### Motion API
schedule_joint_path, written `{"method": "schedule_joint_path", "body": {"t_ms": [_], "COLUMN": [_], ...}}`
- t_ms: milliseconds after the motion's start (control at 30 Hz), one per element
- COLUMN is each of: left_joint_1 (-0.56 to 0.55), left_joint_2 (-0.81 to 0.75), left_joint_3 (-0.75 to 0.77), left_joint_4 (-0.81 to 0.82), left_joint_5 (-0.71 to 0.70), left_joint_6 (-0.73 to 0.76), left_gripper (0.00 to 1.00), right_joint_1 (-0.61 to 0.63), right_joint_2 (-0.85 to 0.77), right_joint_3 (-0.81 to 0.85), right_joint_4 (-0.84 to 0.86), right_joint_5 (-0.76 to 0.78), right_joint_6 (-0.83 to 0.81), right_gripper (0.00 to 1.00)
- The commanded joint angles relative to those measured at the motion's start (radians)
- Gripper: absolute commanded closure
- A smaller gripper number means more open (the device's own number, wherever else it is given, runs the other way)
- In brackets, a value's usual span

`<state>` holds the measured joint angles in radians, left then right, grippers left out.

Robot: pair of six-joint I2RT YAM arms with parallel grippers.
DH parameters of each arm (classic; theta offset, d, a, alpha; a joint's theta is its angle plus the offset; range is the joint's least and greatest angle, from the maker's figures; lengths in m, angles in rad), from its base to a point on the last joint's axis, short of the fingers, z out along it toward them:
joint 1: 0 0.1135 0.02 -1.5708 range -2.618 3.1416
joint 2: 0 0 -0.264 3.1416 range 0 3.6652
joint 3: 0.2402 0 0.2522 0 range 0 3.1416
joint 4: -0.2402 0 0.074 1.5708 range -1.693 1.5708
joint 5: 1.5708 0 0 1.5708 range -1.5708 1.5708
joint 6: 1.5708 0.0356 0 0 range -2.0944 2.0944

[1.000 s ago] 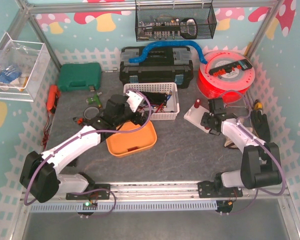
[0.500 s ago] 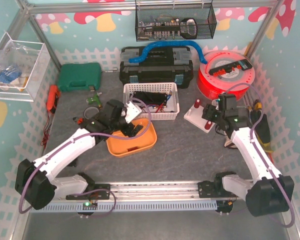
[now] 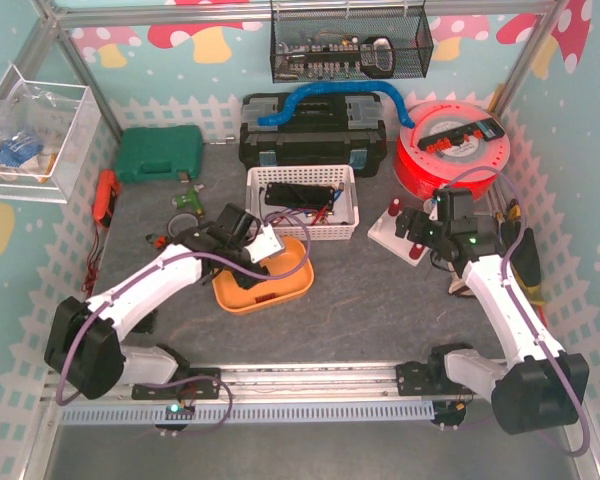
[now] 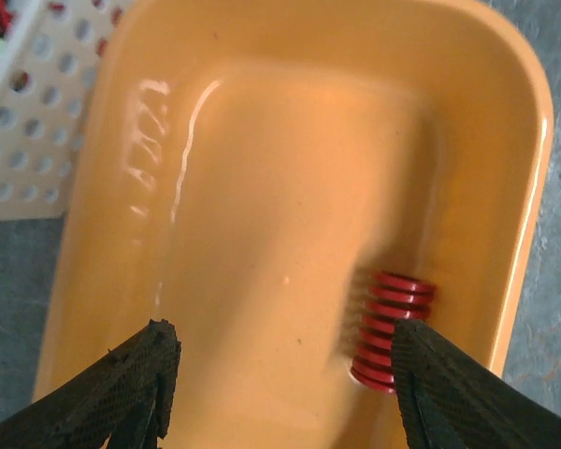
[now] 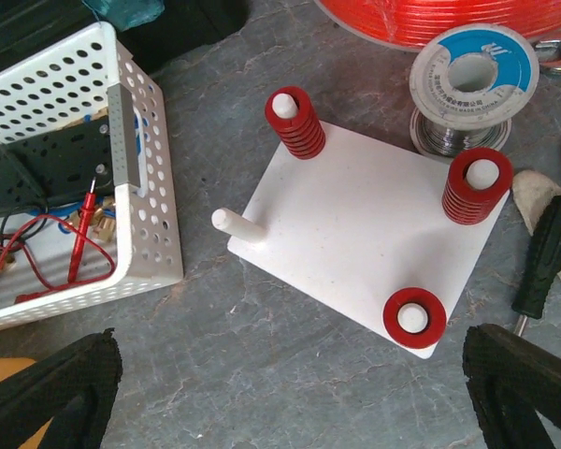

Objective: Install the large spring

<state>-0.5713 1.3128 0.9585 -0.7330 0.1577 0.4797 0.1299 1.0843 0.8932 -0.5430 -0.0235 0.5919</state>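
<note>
large spring [image 4: 390, 330]: in orange tray [image 4: 262, 112], beside its wall | left gripper [image 4: 282, 379]: spread, empty, above | right gripper [image 5: 285, 388]: spread, empty | risk: spring sits off-centre; you may clip the coils and skid it away

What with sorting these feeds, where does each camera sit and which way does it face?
Top external: above, behind the robot, looking down at the table; both arms show.
Left wrist: on the left arm, looking into the orange tray holding a red spring; left claw shows.
Right wrist: on the right arm, looking at the white peg board; right claw shows.
Shared: white basket, all three.
</note>
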Motion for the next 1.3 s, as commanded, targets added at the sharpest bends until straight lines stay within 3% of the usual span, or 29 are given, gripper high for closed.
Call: {"method": "schedule_joint_path", "body": {"t_ms": [0, 367, 800, 1267], "left_joint_1": [0.006, 0.011, -0.013, -0.026], "left_joint_2": [0.042, 0.159, 0.222, 0.308], "left_joint_3": [0.033, -0.002, 0.008, -0.003], "left_joint_4": [-0.078, -0.104, -0.101, 0.013], "left_joint_5": [0.036, 0.076, 0.096, -0.061], "left_joint_6": [0.045, 0.073, 0.099, 0.100], "left_gripper": [0.36, 0.35, 0.30, 0.29], "right_joint_1": [-0.005, -0.005, -0.005, -0.005], "right_joint_2": [-0.034, -0.022, -0.022, -0.021], "right_joint_3": [0.000, 0.009, -0.048, -0.036], "right_joint_4": [0.006, 0.028, 0.053, 0.048], "right_joint_5": [-0.028, -0.129, -0.145, -0.128], "right_joint_6": [-0.024, -0.045, -0.020, -0.022], "right_gripper": [0.01, 0.02, 0.03, 0.03]}}
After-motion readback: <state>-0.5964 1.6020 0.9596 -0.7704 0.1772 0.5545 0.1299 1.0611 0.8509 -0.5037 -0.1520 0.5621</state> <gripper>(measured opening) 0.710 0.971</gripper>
